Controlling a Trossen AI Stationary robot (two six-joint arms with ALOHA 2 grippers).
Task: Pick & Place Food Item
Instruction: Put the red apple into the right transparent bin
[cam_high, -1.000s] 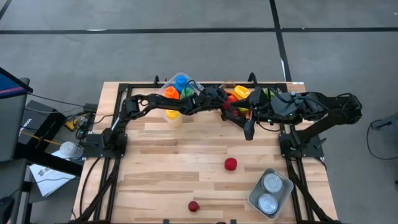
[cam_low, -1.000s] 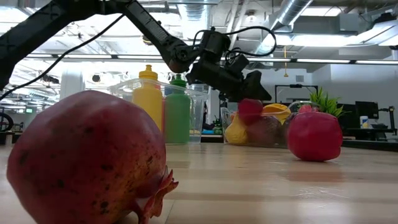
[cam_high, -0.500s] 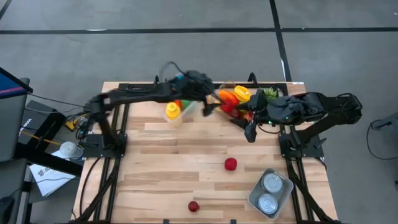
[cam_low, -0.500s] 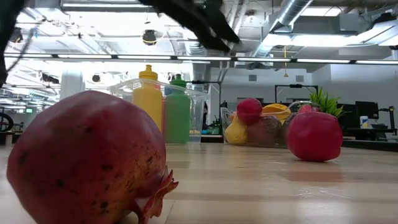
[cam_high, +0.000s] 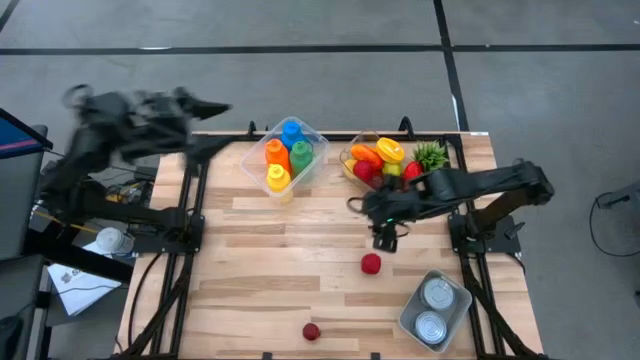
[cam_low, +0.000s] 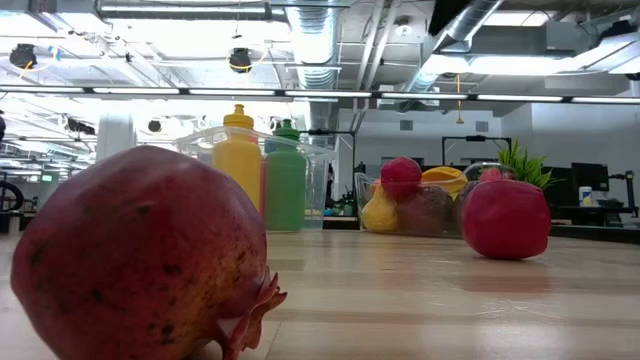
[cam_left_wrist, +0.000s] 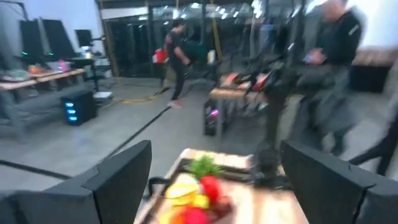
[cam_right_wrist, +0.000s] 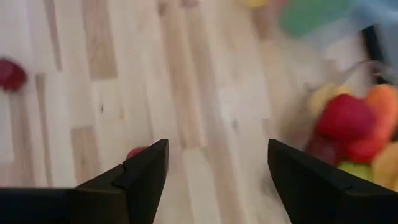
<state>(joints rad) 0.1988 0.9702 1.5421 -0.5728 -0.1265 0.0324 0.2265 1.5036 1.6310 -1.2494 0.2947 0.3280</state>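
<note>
A red fruit (cam_high: 371, 263) lies on the wooden table near its middle and shows in the low view (cam_low: 505, 218). A pomegranate (cam_high: 311, 331) rests by the near edge, huge in the low view (cam_low: 140, 250). A clear bin of mixed fruit (cam_high: 385, 160) stands at the far edge. My right gripper (cam_high: 383, 238) hangs open, pointing steeply down just beyond the red fruit, which peeks out beside one finger (cam_right_wrist: 138, 151); nothing is between its fingers (cam_right_wrist: 217, 146). My left gripper (cam_high: 215, 108) is open and empty (cam_left_wrist: 216, 149), high over the far left corner, pointing level.
A clear bin of coloured bottles (cam_high: 285, 155) stands at the far edge, left of the fruit bin. A tray with two cans (cam_high: 435, 310) sits at the near right corner. Bare wood lies between the two red fruits and to the left. People stand in the room beyond (cam_left_wrist: 329, 56).
My left gripper has swung up and away from the fruit bin to the table's far left corner, leaving the low view. My right gripper has come down from the fruit bin toward the near edge and tipped downward above the red fruit. The fruits have not moved.
</note>
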